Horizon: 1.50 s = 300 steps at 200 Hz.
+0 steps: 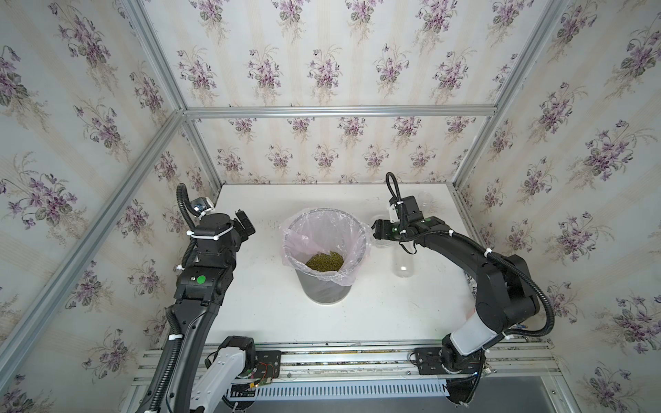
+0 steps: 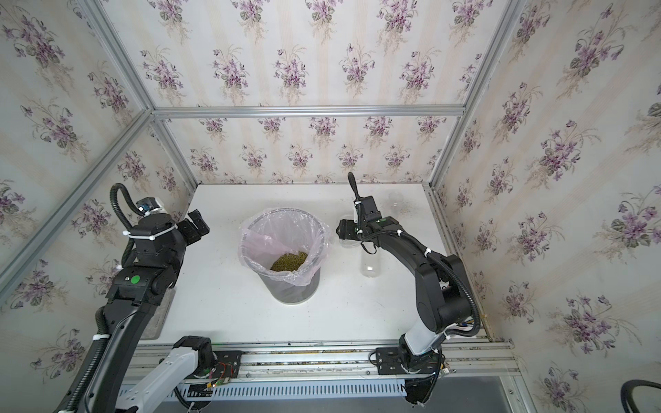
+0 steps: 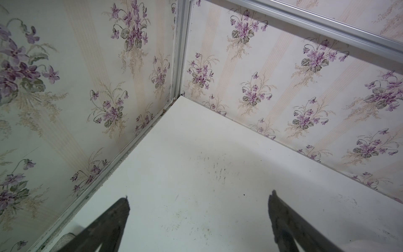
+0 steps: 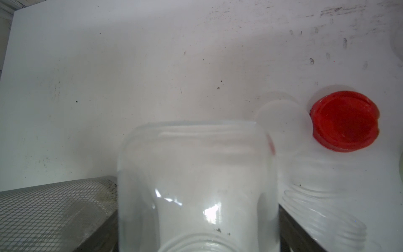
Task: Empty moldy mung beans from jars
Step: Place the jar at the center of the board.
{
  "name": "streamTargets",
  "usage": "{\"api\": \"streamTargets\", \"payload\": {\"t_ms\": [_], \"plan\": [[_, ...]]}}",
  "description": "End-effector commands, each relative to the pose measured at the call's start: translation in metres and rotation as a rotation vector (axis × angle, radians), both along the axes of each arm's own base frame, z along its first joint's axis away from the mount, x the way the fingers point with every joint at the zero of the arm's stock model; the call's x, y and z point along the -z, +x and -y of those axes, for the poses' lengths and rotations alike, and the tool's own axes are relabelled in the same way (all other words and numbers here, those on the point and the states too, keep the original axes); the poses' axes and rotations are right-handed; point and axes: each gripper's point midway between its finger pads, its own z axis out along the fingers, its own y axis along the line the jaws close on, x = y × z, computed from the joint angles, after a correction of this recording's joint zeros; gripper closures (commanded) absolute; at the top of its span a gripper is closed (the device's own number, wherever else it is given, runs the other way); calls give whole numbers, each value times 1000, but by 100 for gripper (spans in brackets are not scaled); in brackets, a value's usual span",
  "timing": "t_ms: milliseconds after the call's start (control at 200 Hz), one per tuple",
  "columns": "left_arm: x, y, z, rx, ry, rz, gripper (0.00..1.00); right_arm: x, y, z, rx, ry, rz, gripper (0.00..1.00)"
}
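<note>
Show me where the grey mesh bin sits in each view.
Top view: the bin stands mid-table, with mung beans inside.
Top view: the bin is in the same mid-table spot.
Left wrist: not in it.
Right wrist: only the bin's mesh wall shows, beside the clear jar.
Shared landmark: the white table, visible in all four views.

Left gripper (image 3: pixel 200 196) spread wide above a scuffed, speckled white worktop (image 3: pixel 218 135), dark fingers (image 3: pixel 115 220) pointing toward its far corner, violet-flowered wallpaper (image 3: pixel 283 83) on both walls, aluminium post (image 3: pixel 180 43) at their join.
</note>
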Motion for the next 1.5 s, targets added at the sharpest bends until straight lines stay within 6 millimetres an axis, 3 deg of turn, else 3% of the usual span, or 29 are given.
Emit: {"api": "streamTargets", "payload": {"t_ms": [0, 440, 819, 1054, 1494], "plan": [[-6, 1, -1, -12, -19, 27, 0, -8, 9, -11, -17, 13, 59, 94], [-6, 0, -1, -13, -21, 31, 0, 5, 2, -9, -16, -35, 40, 95], [-5, 2, 0, -10, -21, 25, 0, 32, 1, -16, -27, -43, -9, 95], [-5, 1, -1, -12, -22, 29, 0, 29, 0, -17, -30, -41, -2, 95], [-5, 1, -1, -13, -21, 26, 1, 43, -1, -17, -20, -56, -21, 94]]}}
